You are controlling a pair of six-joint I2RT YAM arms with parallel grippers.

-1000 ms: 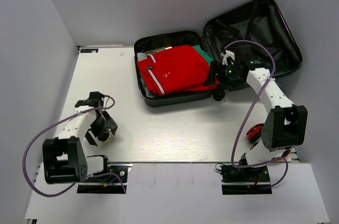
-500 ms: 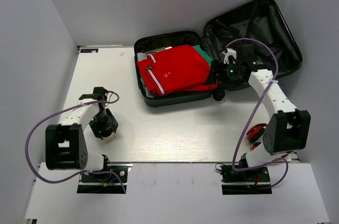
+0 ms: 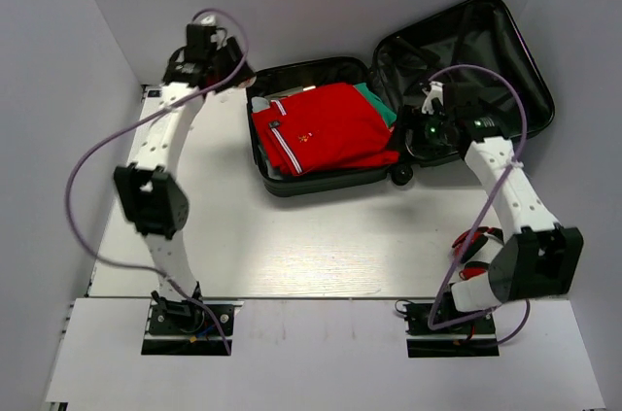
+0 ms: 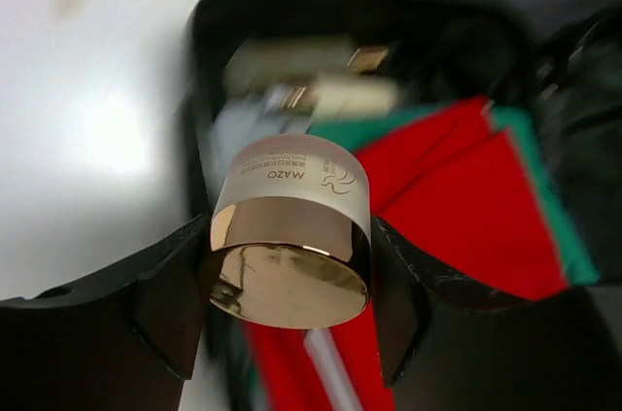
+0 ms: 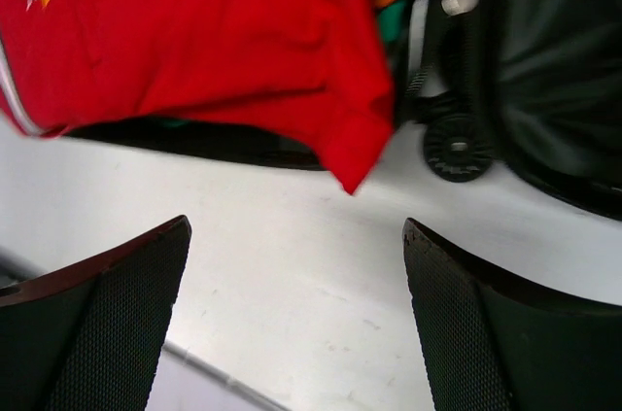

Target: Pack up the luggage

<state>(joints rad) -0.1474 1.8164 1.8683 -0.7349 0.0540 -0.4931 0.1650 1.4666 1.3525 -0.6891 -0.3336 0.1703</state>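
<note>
The luggage [image 3: 321,184] lies open at the back of the table, its lid [image 3: 486,51] leaning to the right. A red garment [image 3: 321,129] lies on top in the base, over a green one [image 3: 375,98]. My left gripper [image 3: 231,76] hovers at the base's far left corner, shut on a white jar with a gold lid [image 4: 292,226]. In the left wrist view the case's rim [image 4: 199,61] and the red garment [image 4: 466,207] lie below the jar. My right gripper [image 3: 413,134] is open and empty [image 5: 296,226] over the table beside a wheel [image 5: 457,147] and the red garment's corner [image 5: 360,154].
A red object [image 3: 469,241] lies by the right arm's base. White walls close in the table [image 3: 292,246] at the back and both sides. Small pale items [image 4: 321,95] lie in the case's far end, blurred.
My left arm has swung from the near left of the table up to the case's far left corner, carrying the jar. My right gripper has drawn back slightly to the right.
</note>
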